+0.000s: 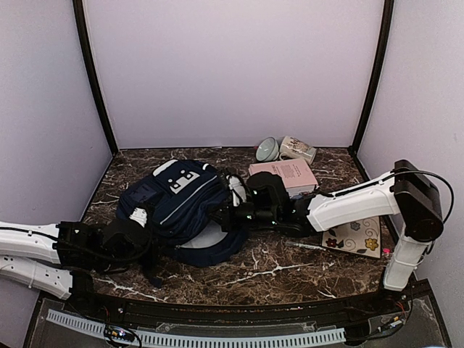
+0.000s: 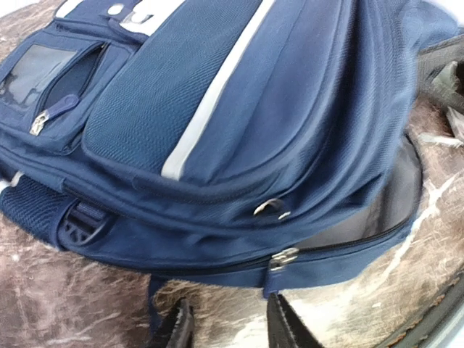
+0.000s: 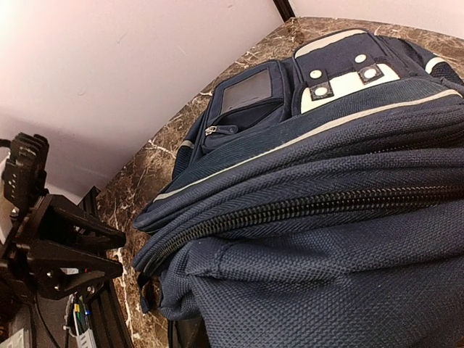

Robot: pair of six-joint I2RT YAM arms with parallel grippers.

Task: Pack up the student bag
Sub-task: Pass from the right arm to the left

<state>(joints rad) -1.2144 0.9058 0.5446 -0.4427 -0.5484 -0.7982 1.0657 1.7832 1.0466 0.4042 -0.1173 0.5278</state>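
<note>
From above, the student bag [image 1: 177, 203] lies left of centre on the marble table [image 1: 290, 268], between the left gripper [image 1: 139, 237] and the right gripper [image 1: 232, 212].

At the left wrist, the fingers stand partly apart and empty, just before the zip slider [image 2: 284, 257]. I judge they would not pinch the pull squarely.

At the right wrist, the jaws are closed at the bag. Whether they hold fabric, I cannot tell.

Marble table [image 1: 290, 272], student bag [image 1: 177, 203], pink book [image 1: 293, 174], bowl [image 1: 267, 150], mug [image 1: 298, 149]
</note>
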